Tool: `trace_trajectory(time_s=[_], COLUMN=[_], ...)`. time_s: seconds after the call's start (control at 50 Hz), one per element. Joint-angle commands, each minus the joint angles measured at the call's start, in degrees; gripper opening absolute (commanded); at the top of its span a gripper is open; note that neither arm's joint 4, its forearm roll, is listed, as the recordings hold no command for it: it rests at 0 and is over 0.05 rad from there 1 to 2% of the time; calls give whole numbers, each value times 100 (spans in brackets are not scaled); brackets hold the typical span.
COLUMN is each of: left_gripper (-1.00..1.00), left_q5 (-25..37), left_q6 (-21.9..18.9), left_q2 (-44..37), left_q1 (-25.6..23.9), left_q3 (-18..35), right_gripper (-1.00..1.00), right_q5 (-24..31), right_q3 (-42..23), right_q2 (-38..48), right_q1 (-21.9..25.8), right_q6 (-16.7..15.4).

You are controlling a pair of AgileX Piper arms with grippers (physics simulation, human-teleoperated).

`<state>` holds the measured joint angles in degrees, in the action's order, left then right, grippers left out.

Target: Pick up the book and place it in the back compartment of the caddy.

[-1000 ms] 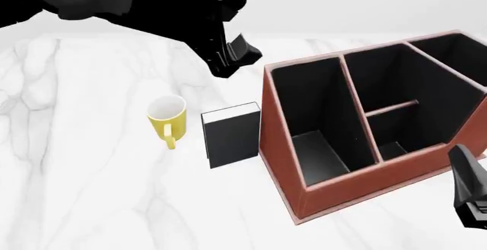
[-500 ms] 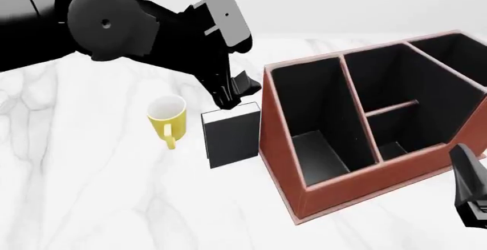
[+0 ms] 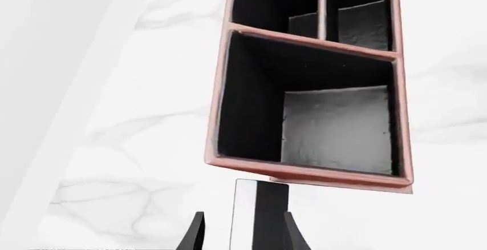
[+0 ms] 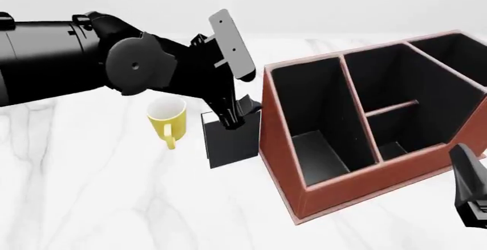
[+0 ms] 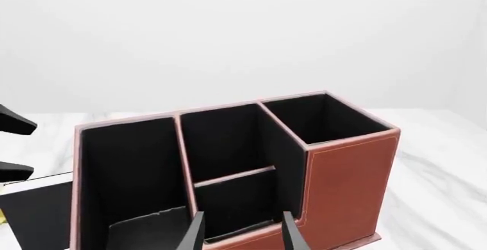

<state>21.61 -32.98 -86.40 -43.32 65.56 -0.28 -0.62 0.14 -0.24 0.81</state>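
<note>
Black book [image 4: 232, 138], upright, left of caddy [image 4: 365, 173]: top edge between left gripper's [image 3: 242, 236] parted fingers; right gripper [image 5: 242, 233] parted, idle.

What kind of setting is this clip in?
A simulated tabletop, likely a desk mock-up: a white marble table against a blank backdrop, holding a caddy, a book and a yellow mug.

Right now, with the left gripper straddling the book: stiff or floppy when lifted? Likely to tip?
The book looks thick and boxy, so probably stiff. It stands upright on a narrow edge, so a nudge from the left gripper might tip it. The smooth black cover may be slippery.
</note>
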Motion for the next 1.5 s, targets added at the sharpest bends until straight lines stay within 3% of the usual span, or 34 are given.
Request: trace_trajectory(time_s=[0.02,0.9,1.5], left_gripper=[100,100,100], left_q5=[-477,-1115,-1279], left_q6=[-128,41,-29], left_q2=[-205,-552,-674], left_q1=[129,167,377], left_q3=[-381,-876,-927], right_gripper=[100,100,100], right_q5=[-2,-3,-8], right_q3=[0,10,17], right_q2=[-5,-2,3], right_q1=[12,-10,-13], right_q6=[-1,17,3])
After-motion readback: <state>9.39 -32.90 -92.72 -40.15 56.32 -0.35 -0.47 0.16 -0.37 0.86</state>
